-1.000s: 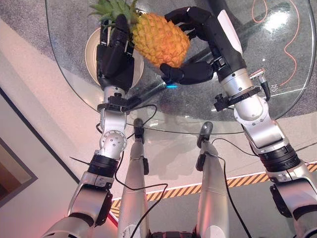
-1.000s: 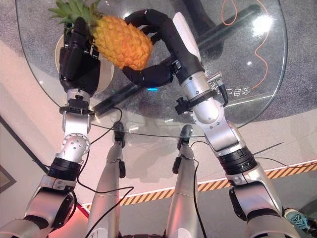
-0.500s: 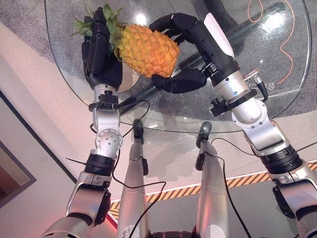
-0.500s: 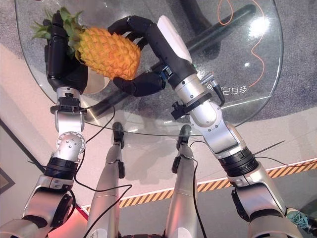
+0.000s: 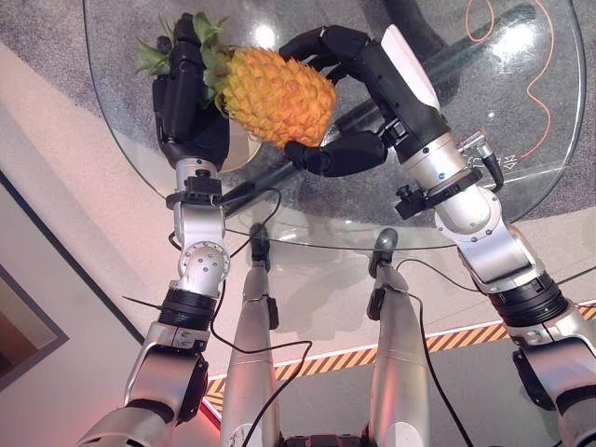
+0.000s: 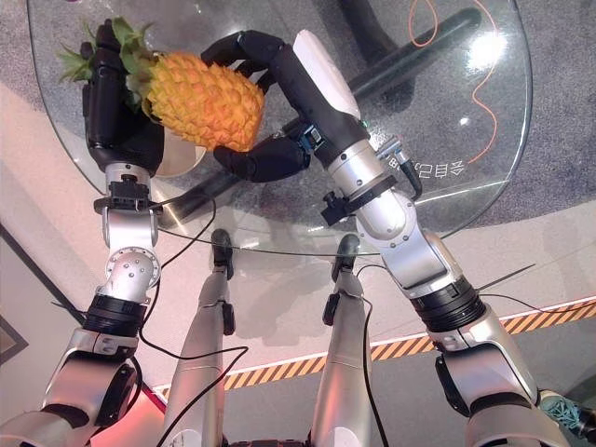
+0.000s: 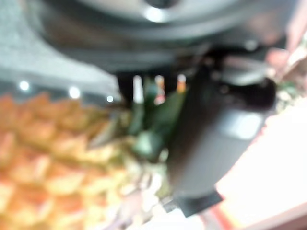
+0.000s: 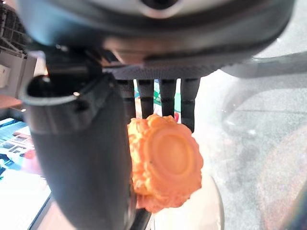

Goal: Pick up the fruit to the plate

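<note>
An orange pineapple (image 5: 279, 93) with a green crown hangs over the glass table, held between both hands. My right hand (image 5: 377, 74) is shut on its body, fingers curled over the far side and the thumb (image 5: 340, 154) underneath; its wrist view shows the fruit's round base (image 8: 165, 163) between thumb and fingers. My left hand (image 5: 191, 116) is closed around the leafy crown (image 7: 153, 124). A cream plate (image 5: 242, 151) lies on the glass below the fruit, mostly hidden behind the left hand and the pineapple.
The round glass table has its near edge (image 5: 326, 244) just ahead of me. An orange cable (image 5: 545, 65) loops at its far right. A dark bar (image 5: 466, 56) runs under the glass behind the right hand.
Both hands have carried the pineapple to the left, so it now covers most of the plate. In the last half second almost nothing moved.
</note>
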Motion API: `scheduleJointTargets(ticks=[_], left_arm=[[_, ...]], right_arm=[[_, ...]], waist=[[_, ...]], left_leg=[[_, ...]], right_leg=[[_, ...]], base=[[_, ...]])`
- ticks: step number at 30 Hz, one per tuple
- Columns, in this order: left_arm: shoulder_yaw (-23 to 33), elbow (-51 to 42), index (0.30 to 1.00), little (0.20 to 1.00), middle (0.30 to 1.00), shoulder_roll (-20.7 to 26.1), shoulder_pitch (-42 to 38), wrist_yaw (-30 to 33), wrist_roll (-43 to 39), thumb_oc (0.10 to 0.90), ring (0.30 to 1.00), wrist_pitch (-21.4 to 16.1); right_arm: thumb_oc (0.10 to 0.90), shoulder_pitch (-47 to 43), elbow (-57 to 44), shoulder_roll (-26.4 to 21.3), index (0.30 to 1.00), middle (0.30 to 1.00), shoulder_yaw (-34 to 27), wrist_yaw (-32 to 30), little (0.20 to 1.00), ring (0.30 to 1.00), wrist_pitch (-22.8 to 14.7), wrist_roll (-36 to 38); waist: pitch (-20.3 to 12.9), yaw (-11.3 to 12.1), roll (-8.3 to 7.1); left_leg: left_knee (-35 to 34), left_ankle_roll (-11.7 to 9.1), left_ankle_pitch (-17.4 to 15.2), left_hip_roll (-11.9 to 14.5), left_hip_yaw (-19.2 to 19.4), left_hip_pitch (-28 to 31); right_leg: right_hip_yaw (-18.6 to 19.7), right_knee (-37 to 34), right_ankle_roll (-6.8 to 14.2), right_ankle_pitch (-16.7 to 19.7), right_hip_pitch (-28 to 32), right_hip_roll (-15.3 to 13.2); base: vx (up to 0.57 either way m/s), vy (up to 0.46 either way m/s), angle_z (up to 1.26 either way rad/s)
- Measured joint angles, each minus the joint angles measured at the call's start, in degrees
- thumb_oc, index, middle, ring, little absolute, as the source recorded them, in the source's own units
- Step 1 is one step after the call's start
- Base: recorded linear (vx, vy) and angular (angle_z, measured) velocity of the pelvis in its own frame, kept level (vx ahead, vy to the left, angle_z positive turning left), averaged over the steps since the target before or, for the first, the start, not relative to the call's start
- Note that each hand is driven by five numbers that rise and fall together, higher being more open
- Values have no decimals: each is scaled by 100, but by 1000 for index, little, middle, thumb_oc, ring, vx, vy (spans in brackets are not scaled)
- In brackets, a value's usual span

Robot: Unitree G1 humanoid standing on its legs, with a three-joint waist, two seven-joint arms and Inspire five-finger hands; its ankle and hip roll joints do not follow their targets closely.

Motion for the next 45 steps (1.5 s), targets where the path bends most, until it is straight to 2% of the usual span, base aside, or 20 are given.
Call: scheduleJointTargets(ticks=[8,19,30,39,45], left_arm=[[-119,-1,300,200,300,-41,-259,0,26,100,300,-335],[-117,-6,300,200,300,-108,-264,235,392,100,300,-700],[-41,-8,300,200,300,-108,-265,1260,1293,100,300,-1106],[265,-7,300,200,300,-186,-262,2478,2018,100,300,-1539],[367,-7,300,200,300,-235,-263,3146,2779,100,300,-1587]], right_arm=[[800,13,8,42,900,900,-2,-509,900,900,1,-162],[800,12,23,55,900,900,-4,-656,900,900,1,-215],[800,5,32,56,900,900,-200,-905,900,900,13,-215],[800,4,255,81,900,900,-236,-1107,900,900,53,-213],[800,15,445,81,900,900,-299,-1567,900,900,88,-213]], waist=[[0,-6,0],[0,-2,0],[0,4,0],[0,17,0],[0,14,0]], left_leg=[[-14,0,0,-2,1,-1],[-27,1,-1,-2,2,-3],[-30,1,-1,-1,2,-70],[-30,1,-1,-1,2,-74],[-31,1,-1,-2,2,-74]], right_leg=[[0,-20,0,0,-1,-1],[-6,-39,1,0,-1,0],[-10,-53,3,2,-58,2],[-10,-51,3,2,-61,2],[-9,-52,4,2,-62,1]], base=[[0,0,0],[0,0,0],[0,0,0],[0,0,0],[0,0,0]])
